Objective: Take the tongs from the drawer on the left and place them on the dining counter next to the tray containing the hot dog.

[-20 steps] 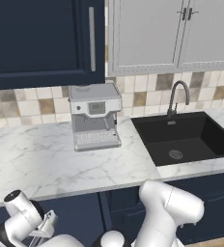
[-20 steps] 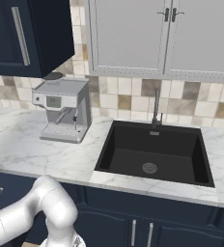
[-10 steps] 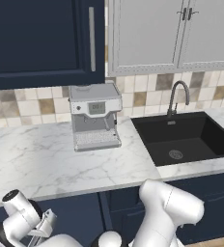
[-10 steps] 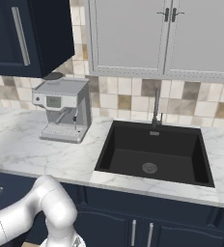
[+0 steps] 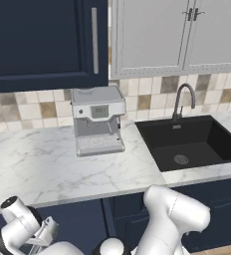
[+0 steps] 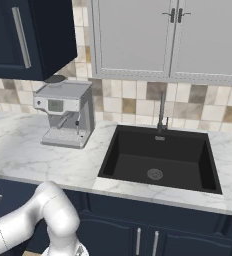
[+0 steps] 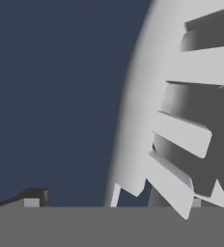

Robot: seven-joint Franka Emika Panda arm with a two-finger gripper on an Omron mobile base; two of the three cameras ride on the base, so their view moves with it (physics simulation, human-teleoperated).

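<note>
My gripper (image 5: 44, 233) hangs low at the left, below the marble counter's front edge, close to a navy cabinet front (image 5: 70, 216). The hand view looks flat onto that navy front (image 7: 56, 96) from very near. A large white, finned shape fills the right side of that view, so I cannot tell whether the gripper (image 7: 114, 200) is open. No handle shows, so I cannot tell whether this front is the drawer. The tongs are hidden. The dining counter, the tray and the hot dog are out of view.
A silver coffee machine (image 5: 97, 122) (image 6: 65, 114) stands on the marble counter (image 5: 33, 169). A black sink (image 5: 192, 142) (image 6: 160, 160) with a curved tap (image 5: 182, 99) lies to its right. Wall cabinets hang above. Navy doors with vertical handles (image 6: 138, 242) sit under the sink.
</note>
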